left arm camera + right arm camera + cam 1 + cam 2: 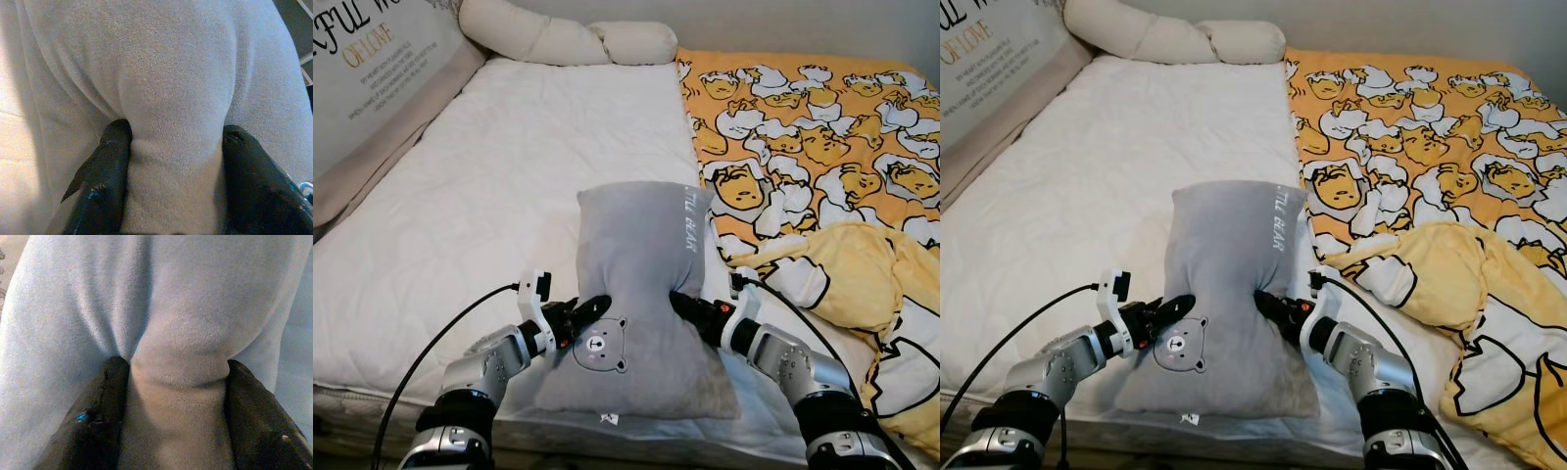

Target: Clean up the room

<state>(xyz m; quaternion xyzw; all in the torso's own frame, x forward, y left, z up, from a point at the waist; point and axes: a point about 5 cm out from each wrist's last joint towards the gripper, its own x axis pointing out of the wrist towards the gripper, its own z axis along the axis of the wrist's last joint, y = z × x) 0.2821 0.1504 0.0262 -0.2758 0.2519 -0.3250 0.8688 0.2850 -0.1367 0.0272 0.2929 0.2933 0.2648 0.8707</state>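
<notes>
A bed [489, 196] with a white quilted cover runs away from the robot, with a lettered cushion [372, 69] propped along its left edge and a long cream bolster [568, 41] at the head. Near the foot, the left gripper [585, 311] has its fingers [105, 171] clamped on a fold of a grey pillow [641, 294], close to its small bear face. The pillow appears lifted slightly off the bed, though this is hard to judge. The right gripper [683, 305] pinches the pillow's opposite side, its fingers [254, 406] squeezing the plush. Further right lies a yellow cartoon-print blanket [822, 147], rumpled at its near end.
</notes>
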